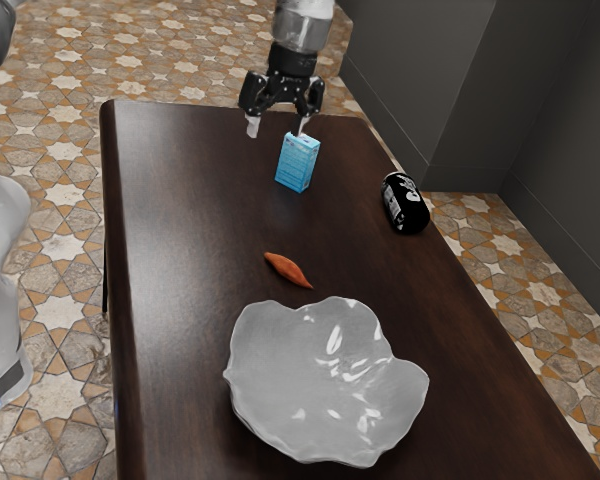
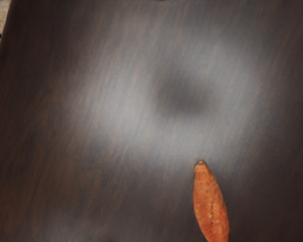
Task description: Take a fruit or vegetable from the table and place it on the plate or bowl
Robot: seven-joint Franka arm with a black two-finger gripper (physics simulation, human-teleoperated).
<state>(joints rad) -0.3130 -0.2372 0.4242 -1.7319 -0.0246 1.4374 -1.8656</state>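
Note:
A small orange sweet potato lies on the dark wooden table, just beyond the wavy white plate that sits near the table's front end. My gripper hangs open above the far part of the table, well beyond the sweet potato and close to the blue carton, with nothing between its fingers. In the wrist view the sweet potato lies on the dark tabletop with the hand's blurred shadow beside it.
A blue carton stands upright just below and to the exterior view's right of the gripper. A black can lies on its side near the table's right edge. Patterned tile floor surrounds the table; a grey wall stands at the right.

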